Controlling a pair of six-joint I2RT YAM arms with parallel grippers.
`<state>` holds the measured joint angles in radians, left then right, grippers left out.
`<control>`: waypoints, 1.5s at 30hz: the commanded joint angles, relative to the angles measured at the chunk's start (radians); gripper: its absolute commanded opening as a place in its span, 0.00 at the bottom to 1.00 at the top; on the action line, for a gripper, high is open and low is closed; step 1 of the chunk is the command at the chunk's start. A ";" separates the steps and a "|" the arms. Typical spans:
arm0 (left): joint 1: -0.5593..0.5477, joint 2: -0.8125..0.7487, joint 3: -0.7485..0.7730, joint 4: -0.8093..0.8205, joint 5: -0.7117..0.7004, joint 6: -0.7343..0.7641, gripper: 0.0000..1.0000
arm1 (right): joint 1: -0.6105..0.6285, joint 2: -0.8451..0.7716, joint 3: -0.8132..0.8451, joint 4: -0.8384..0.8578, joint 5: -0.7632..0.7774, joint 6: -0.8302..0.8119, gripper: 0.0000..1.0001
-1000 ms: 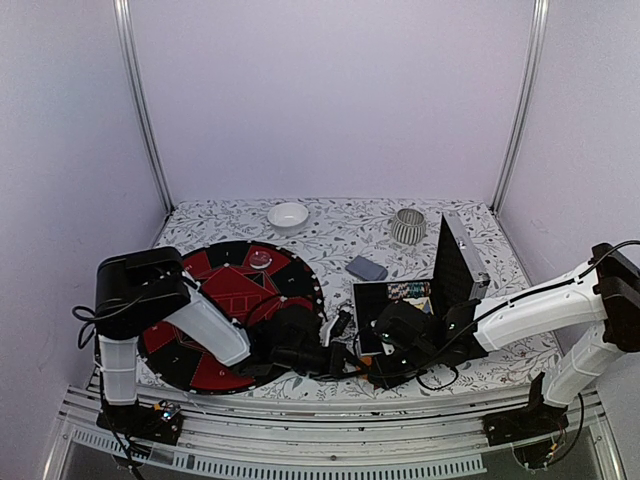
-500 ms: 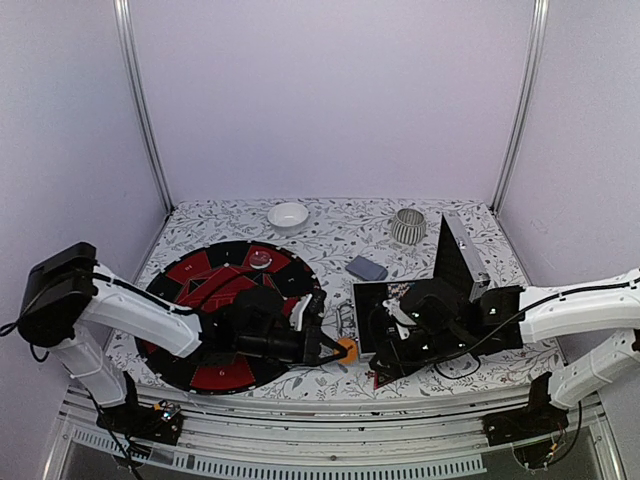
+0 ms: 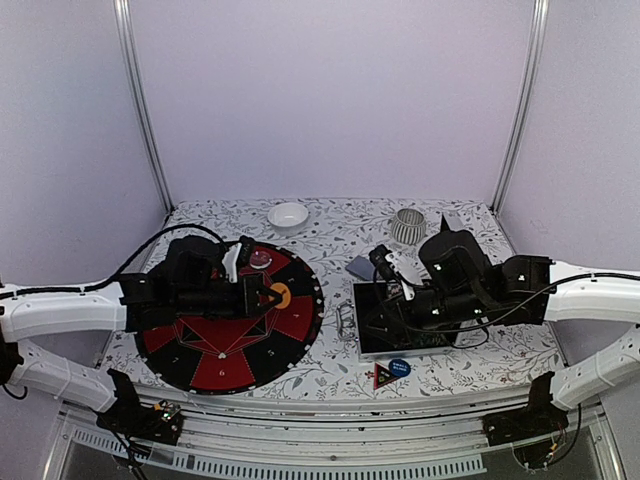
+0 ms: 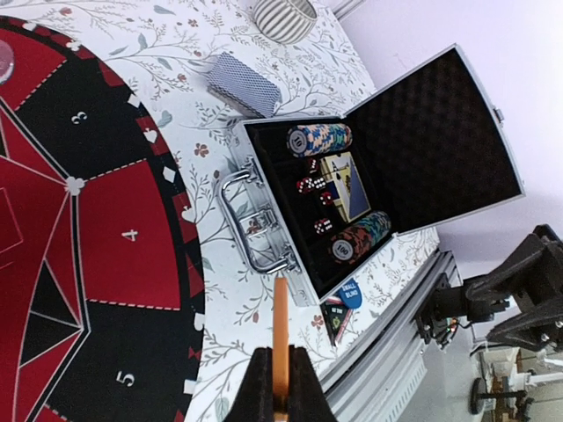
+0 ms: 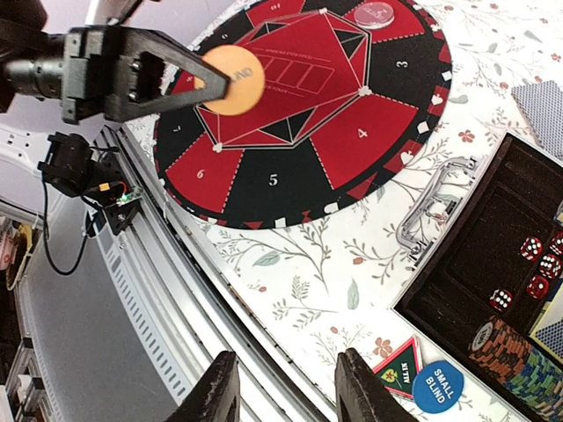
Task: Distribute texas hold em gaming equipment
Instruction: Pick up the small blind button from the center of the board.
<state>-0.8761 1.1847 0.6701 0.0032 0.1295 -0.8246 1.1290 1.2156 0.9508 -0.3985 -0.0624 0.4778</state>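
My left gripper is shut on an orange button disc and holds it above the round red-and-black mat. The left wrist view shows that disc edge-on between the jaws. My right gripper hangs open and empty, high over the table's near edge. Below it lie a blue button disc and a red triangular marker, side by side on the cloth. The open case holds striped poker chips, red dice and cards. A grey-blue card deck lies behind the case.
A white bowl and a ribbed grey cup stand at the back of the table. A clear disc rests on the mat's far side. The case lid stands open, and its metal handle faces the mat.
The left gripper carried the orange disc from the table front near the case up and left over the mat. The right arm rose from the table front and its jaws widened.
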 commanded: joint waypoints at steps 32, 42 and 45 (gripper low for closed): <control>-0.145 0.119 -0.067 0.017 0.076 -0.034 0.00 | -0.100 0.393 -0.108 -0.134 0.049 0.071 0.71; -0.155 0.121 -0.084 0.036 0.079 -0.027 0.00 | -0.095 0.419 -0.142 -0.140 0.016 0.104 0.49; -0.154 0.115 -0.091 0.041 0.080 -0.030 0.00 | -0.087 0.439 -0.131 -0.143 0.021 0.103 0.42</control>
<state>-1.0176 1.3121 0.5804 0.0158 0.2016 -0.8642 1.0340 1.6047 0.8459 -0.5163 -0.0402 0.5663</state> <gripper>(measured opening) 0.031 0.468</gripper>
